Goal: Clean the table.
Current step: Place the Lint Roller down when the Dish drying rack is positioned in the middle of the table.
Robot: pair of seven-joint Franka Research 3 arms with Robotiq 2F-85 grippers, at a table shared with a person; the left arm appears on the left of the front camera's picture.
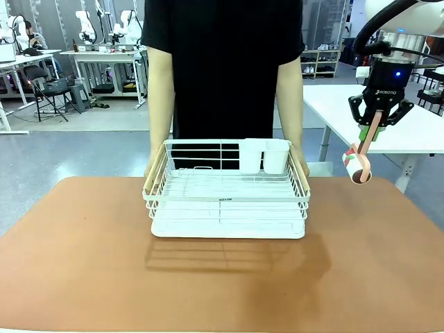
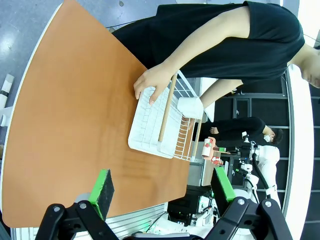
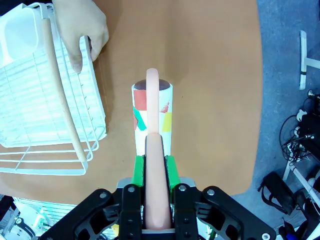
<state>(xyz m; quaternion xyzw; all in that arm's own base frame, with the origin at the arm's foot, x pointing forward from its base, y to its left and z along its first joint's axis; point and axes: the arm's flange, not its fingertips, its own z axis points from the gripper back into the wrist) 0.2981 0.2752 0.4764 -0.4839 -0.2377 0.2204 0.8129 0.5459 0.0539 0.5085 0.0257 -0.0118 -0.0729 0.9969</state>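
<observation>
Terracotta surface (image 1: 83, 263) spreads across the foreground, a white wire rack (image 1: 227, 201) at its centre. At two o'clock from the rack, the right hand (image 1: 375, 126) hangs above the edge, clamped on the pink handle of a patterned lint roller. The left hand (image 2: 162, 192) stands wide, holding nothing. Beyond, at twelve o'clock, a person's hands (image 3: 82, 30) grip the rack's ends.
</observation>
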